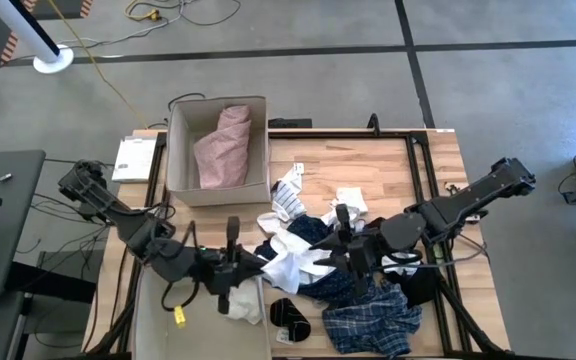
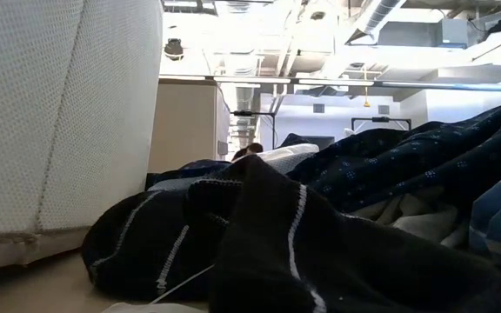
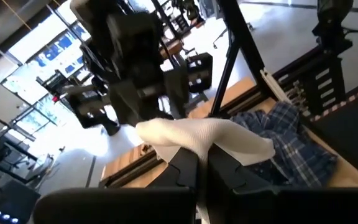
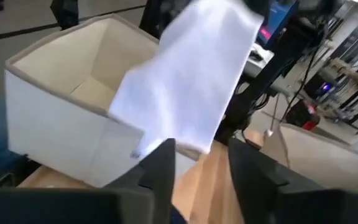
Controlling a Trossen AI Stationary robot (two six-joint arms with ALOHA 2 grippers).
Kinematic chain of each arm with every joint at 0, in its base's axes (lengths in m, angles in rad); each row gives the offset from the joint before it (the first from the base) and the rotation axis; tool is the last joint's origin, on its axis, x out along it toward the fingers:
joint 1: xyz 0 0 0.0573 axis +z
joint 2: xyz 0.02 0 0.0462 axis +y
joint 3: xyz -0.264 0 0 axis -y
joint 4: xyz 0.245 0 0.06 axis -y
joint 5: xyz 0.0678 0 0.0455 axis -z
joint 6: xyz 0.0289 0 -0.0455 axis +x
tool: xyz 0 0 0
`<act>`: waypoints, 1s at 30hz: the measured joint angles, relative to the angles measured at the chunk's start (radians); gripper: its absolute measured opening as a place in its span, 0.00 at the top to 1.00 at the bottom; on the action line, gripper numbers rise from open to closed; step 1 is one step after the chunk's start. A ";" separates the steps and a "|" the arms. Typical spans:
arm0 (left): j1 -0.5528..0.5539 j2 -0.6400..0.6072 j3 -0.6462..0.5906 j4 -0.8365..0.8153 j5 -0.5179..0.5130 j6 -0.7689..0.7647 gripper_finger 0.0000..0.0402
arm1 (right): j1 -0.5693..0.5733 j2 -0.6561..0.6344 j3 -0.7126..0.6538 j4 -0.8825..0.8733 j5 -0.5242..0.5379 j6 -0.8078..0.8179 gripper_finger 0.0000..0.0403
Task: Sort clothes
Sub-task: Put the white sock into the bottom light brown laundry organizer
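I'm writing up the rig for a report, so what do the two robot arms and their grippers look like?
Both arms are dark, nearly black, jointed segments with thin black cables alongside. The left gripper and right gripper each end in two dark, tapering fingers. A small yellow tag hangs under the left arm.

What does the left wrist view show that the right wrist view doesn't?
Only the left wrist view shows the blue plaid garment on the table and the left end effector shut on the white garment. Only the right wrist view shows the pale fabric bins and the right end effector with its fingers apart. Both show that white garment hanging between the arms.
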 joint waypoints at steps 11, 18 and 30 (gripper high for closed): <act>-0.116 0.001 0.153 -0.202 -0.036 -0.057 1.00 | -0.003 0.000 0.000 -0.056 0.012 0.066 0.39; -0.263 0.001 0.216 -0.328 -0.084 -0.130 1.00 | -0.001 0.000 0.000 -0.247 0.039 0.190 0.41; -0.392 0.028 0.233 -0.658 -0.123 -0.525 1.00 | -0.011 0.000 -0.105 -0.281 0.032 0.315 0.41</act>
